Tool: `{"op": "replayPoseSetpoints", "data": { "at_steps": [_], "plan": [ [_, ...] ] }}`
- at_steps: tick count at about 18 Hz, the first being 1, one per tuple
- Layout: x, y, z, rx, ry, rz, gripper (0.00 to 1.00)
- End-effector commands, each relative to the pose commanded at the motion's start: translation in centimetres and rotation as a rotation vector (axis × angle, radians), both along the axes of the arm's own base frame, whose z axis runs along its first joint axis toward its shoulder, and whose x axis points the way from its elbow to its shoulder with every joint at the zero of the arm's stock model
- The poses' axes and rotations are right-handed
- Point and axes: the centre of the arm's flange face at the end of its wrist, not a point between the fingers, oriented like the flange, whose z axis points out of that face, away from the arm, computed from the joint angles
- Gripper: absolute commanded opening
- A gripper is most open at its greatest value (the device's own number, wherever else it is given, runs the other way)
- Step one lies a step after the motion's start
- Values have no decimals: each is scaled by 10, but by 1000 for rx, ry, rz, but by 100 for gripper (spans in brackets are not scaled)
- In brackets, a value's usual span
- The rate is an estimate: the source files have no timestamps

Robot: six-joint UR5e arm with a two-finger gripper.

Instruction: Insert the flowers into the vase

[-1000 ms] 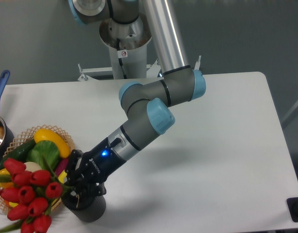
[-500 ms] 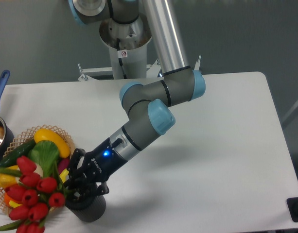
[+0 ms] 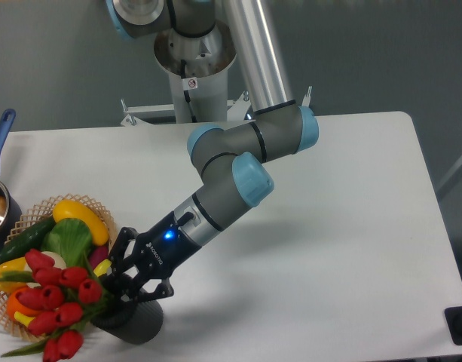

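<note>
The flowers [image 3: 59,296], a bunch of red tulips with green stems and leaves, hang out to the left at the table's front left corner, in front of the basket. My gripper [image 3: 120,292] is opening around their stems, right above the mouth of the vase [image 3: 140,326]. The vase is a dark grey ribbed cylinder standing upright near the front edge. The gripper and stems hide most of its mouth. I cannot tell whether the stem ends are inside it.
A woven wicker basket [image 3: 29,215] with yellow, green and orange toy vegetables [image 3: 74,221] sits just left of the vase, behind the blooms. A metal pot with a blue handle [image 3: 0,134] stands at the left edge. The table's front edge runs just below the vase.
The tulip heads have moved slightly to the right. My gripper has shifted slightly right and down over the vase mouth.
</note>
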Motion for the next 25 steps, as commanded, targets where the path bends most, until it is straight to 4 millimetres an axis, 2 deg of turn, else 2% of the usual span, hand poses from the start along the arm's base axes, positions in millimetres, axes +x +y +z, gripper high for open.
{"op": "replayPoseSetpoints", "data": {
  "at_steps": [2,5,7,11,12,13,17,22,25],
  "plan": [
    [-4,-8,1,3,6,8,46],
    [-6,-19,7,8,11,19,67],
    [-11,-27,8,7,8,34,70],
    [-23,-39,27,42,9,53,76],
    [-30,-51,35,50,14,75,95],
    [-36,-57,40,55,17,88,100],
    [-62,-88,61,70,40,157,100],
    [-107,-141,64,63,38,272,100],
    [-132,-165,63,58,39,329,100]
  ]
}}
